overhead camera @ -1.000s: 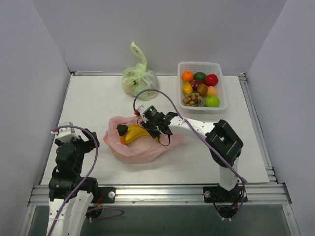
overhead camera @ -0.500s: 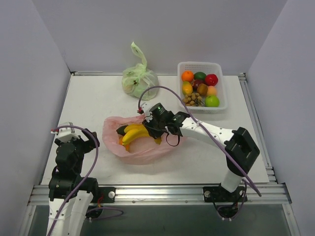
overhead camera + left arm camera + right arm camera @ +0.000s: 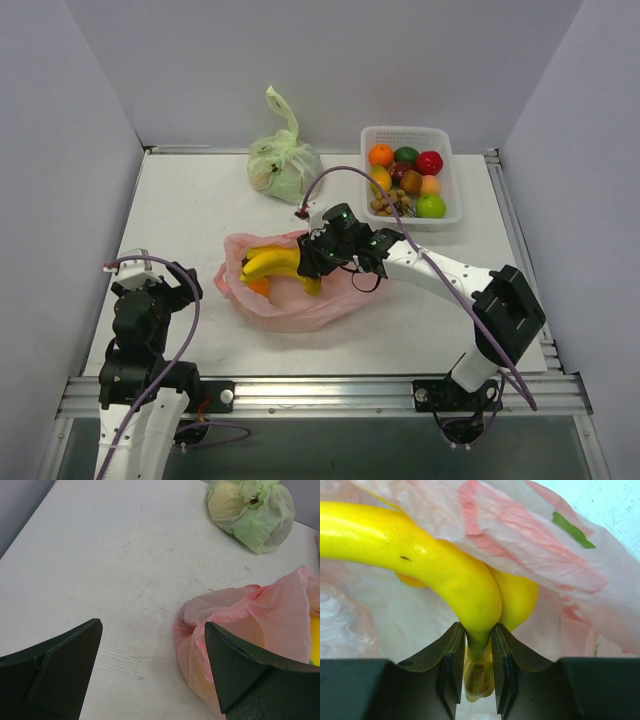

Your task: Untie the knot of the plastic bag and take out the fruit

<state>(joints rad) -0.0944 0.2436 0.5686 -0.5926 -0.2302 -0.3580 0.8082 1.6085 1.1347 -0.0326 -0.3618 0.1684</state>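
The pink plastic bag [image 3: 290,300] lies open at the table's middle; it also shows in the left wrist view [image 3: 250,625] and the right wrist view [image 3: 530,545]. No knot shows. My right gripper [image 3: 312,262] is shut on the stem of the yellow banana bunch [image 3: 272,263], lifted but still within the bag's mouth. In the right wrist view the bananas [image 3: 420,555] and the pink bag fill the frame and the gripper [image 3: 479,650] clamps their stem. An orange fruit [image 3: 258,286] lies in the bag. My left gripper [image 3: 150,290] is open and empty at the near left, left of the bag [image 3: 150,670].
A tied pale green bag [image 3: 284,165] stands at the back middle, also in the left wrist view [image 3: 252,510]. A white basket [image 3: 447,215] with several fruits sits at the back right. Grey walls close three sides.
My right gripper has lifted the banana bunch up and to the right, still within the pink bag's mouth. The bag has shifted a little. The left arm has not moved.
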